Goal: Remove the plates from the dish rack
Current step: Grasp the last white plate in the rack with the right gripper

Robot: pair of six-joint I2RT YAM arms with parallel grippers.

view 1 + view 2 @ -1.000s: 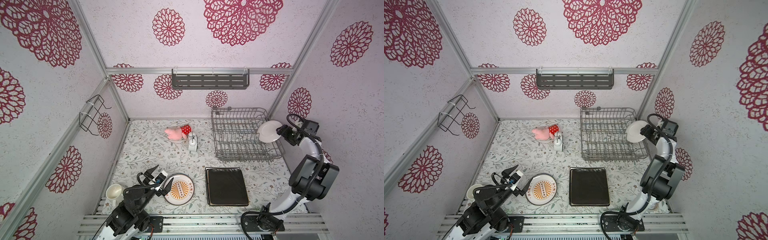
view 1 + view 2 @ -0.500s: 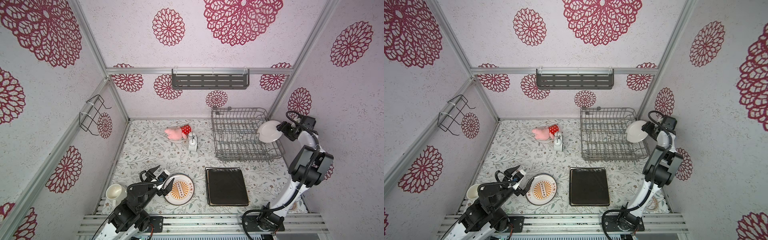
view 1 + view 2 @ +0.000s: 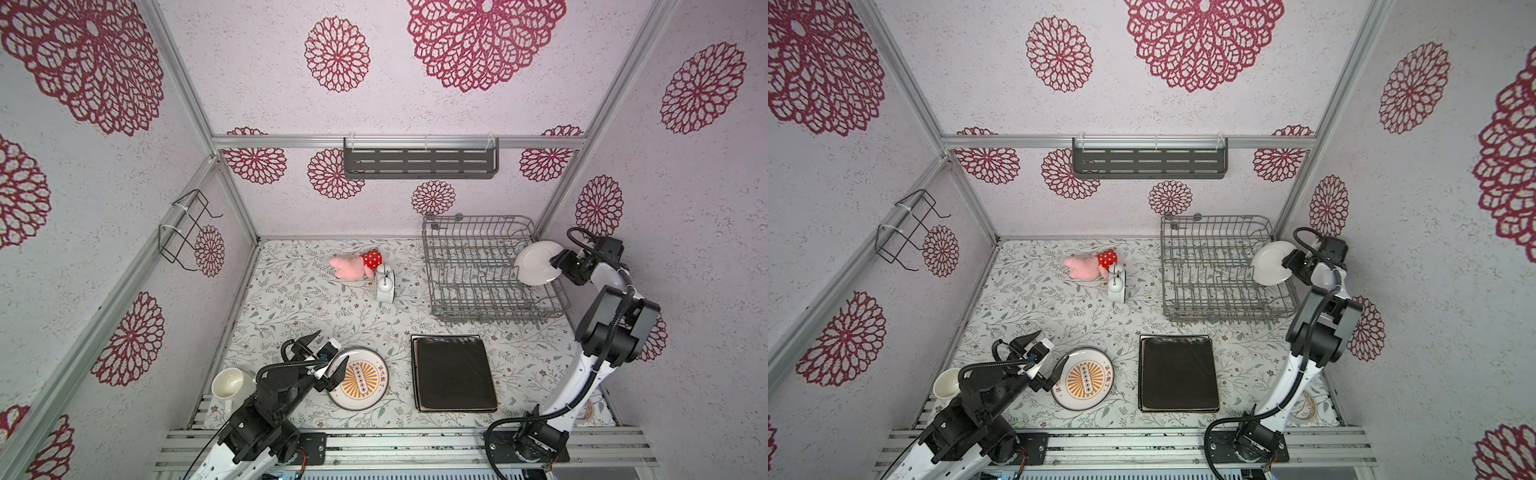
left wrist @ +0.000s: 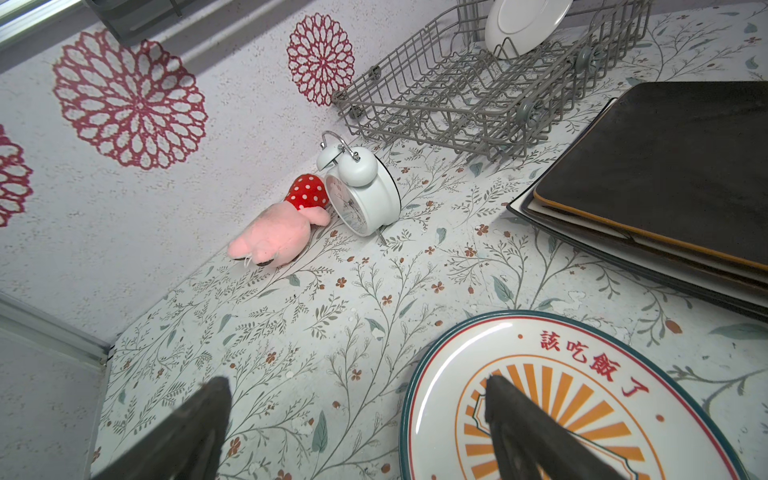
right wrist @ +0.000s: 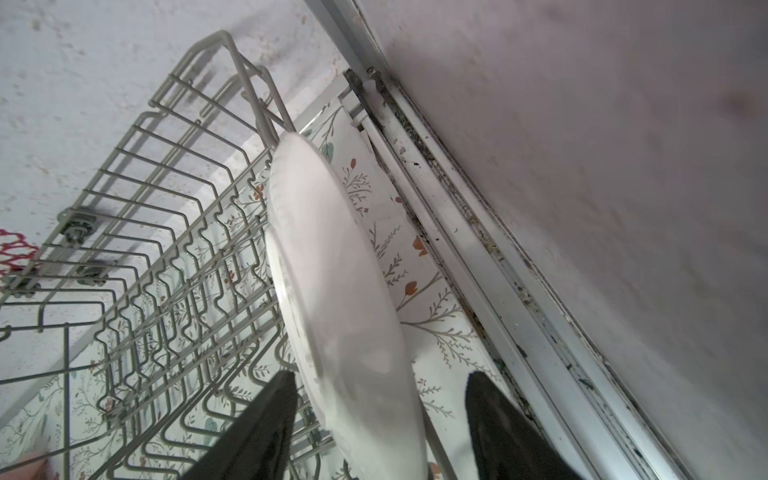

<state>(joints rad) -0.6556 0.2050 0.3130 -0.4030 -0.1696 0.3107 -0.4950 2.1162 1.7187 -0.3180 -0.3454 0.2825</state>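
Since one second ago, my right arm has moved its elbow away from the right wall, and the right gripper (image 5: 374, 419) has narrowed around the last plate. The left arm shows no change.

1. Task item: a round white ceramic plate (image 3: 536, 263) stands on edge at the far right end of the grey wire dish rack (image 3: 469, 266). I see no other plate between the tines.
2. Right gripper: in the right wrist view the two black fingers (image 5: 257, 432) straddle the plate rim, one on each face. The jaws are apart. The outer finger shows a clear gap to the plate; I cannot tell whether the inner finger touches it. I judge the grip not yet made.
3. Governing relation: the plate lies directly ahead of the right gripper, to its left in the scene, with its faces pointing left and right and its edge running near to far. The jaws must therefore close across its thickness. The right arm is far nearer.
4. Left gripper (image 3: 322, 357): jaws wide apart, holding nothing, hovering at the left rim of the round orange-printed plate (image 3: 360, 380) lying flat near the front.
5. Unloaded stack: dark square plates (image 3: 455, 373) lie flat right of it.
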